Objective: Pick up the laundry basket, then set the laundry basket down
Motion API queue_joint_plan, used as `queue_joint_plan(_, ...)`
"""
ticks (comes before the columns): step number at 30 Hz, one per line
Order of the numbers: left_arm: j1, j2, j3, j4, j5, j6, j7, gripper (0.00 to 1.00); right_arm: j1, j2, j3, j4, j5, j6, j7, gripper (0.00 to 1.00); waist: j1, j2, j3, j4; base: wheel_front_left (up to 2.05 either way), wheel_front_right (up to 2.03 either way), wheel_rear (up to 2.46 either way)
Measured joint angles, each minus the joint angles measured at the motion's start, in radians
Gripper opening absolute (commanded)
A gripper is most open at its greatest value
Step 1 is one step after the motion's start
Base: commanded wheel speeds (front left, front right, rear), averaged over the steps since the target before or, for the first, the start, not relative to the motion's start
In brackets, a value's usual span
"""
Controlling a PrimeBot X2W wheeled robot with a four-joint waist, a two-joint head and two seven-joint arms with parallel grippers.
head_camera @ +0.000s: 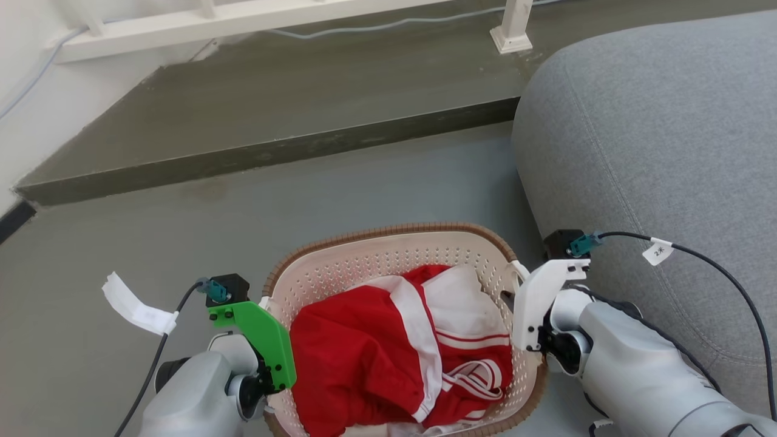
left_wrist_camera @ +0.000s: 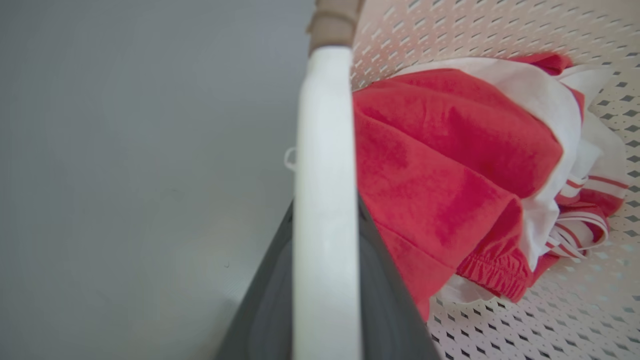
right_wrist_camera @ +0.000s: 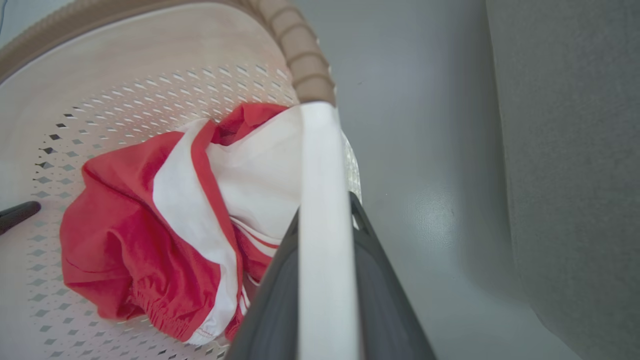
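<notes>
Step in hand: the grasp looks made, so I judge this to be the pick-up stage, at or just around the lift. Whether the base is off the floor cannot be told.
Laundry basket: near centre, between the two arms, just left of the grey sofa.
Left tool: narrow, its dark fingers closed either side of the white left handle.
Right tool: narrow too, holding the white right handle the same way.
Load: red-and-white clothing heaped toward the near side.
Next move calls for: both arms moving together at one rate and height, so that the rim stays level and the load does not slide. The set-down needs open floor clear of the sofa.
Risk: uneven motion could twist a thin handle out of a grip.
Count: one basket, two handles, two tools, one sofa and one heap of clothing, its number of pieces unclear.
</notes>
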Motion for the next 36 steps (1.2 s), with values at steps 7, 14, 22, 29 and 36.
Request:
queue_joint_plan(7,-0.003,0.003,0.003,-0.007,0.0,0.001,-0.019,0.0,-0.018,0.0,0.004,-0.002,0.001,-0.007,-0.016,0.0,0.0,0.0,0.03,-0.005,0.0,0.0,0.0)
queue_joint_plan(14,-0.034,0.016,0.003,-0.023,0.003,0.001,-0.031,0.0,-0.043,-0.001,0.005,-0.016,0.001,-0.017,-0.039,0.0,0.0,0.0,0.071,-0.011,0.0,0.0,0.0)
queue_joint_plan(22,-0.073,0.031,0.004,-0.033,0.011,0.001,-0.049,0.0,-0.08,0.0,0.004,-0.034,0.002,-0.031,-0.075,0.0,0.0,0.0,0.132,-0.018,0.0,0.0,0.0)
queue_joint_plan(29,-0.131,0.043,0.004,-0.053,0.026,0.001,-0.063,0.0,-0.128,-0.001,-0.004,-0.036,0.001,-0.043,-0.113,0.0,0.0,0.0,0.205,-0.018,0.0,0.0,0.0)
queue_joint_plan(36,-0.186,0.058,0.006,-0.064,0.036,0.001,-0.085,0.0,-0.186,0.0,-0.005,-0.045,0.001,-0.054,-0.14,0.0,0.0001,0.0,0.283,-0.013,0.0,0.0,0.0)
